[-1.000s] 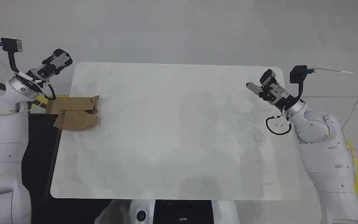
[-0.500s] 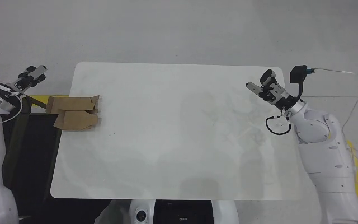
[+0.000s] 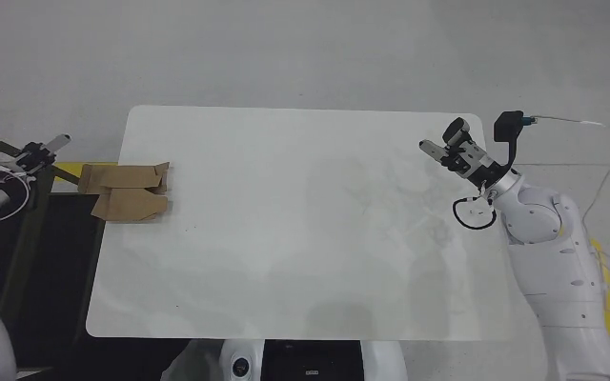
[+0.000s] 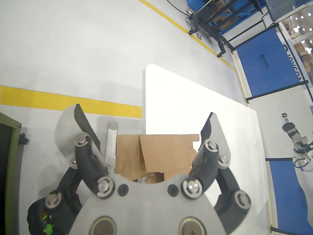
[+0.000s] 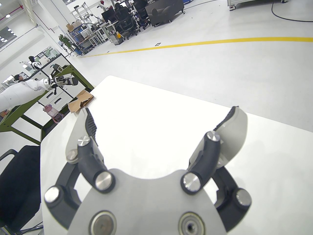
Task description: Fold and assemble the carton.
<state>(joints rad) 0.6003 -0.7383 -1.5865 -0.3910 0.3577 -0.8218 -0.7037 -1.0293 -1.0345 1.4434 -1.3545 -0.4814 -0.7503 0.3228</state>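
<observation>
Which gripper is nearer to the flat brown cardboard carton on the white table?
Left. The left gripper hangs open just beyond the white table edge where the brown cardboard carton lies; the right gripper is open at the opposite end.

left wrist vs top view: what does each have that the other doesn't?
Left wrist: the left hand's open fingers up close, pointed at the carton; blue barriers beyond the table.
Top: the table's whole outline, and how far the carton lies from the right hand, open over the far right corner.
Both: the flattened cardboard carton overhanging the table's left edge, both hands off it.
</observation>
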